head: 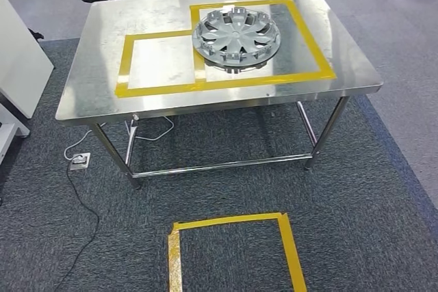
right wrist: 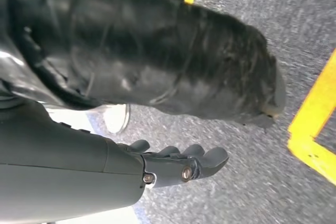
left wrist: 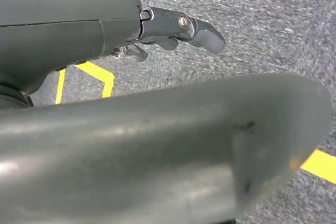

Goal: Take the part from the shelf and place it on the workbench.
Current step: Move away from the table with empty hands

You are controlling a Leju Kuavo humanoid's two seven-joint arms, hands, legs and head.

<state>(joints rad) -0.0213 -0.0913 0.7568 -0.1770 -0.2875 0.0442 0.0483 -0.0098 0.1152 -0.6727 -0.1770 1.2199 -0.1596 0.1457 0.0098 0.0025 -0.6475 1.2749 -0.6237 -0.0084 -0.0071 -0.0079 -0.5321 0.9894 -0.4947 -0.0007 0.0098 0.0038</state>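
Your part already lies on the bench inside the taped frame, and with your left hand and right hand hanging empty, fingers loose, judge the placing done.

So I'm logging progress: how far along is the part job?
The wheel cover already lies on the workbench, inside the larger taped square. The left hand and right hand hang over the carpet holding nothing. Placement looks finished.
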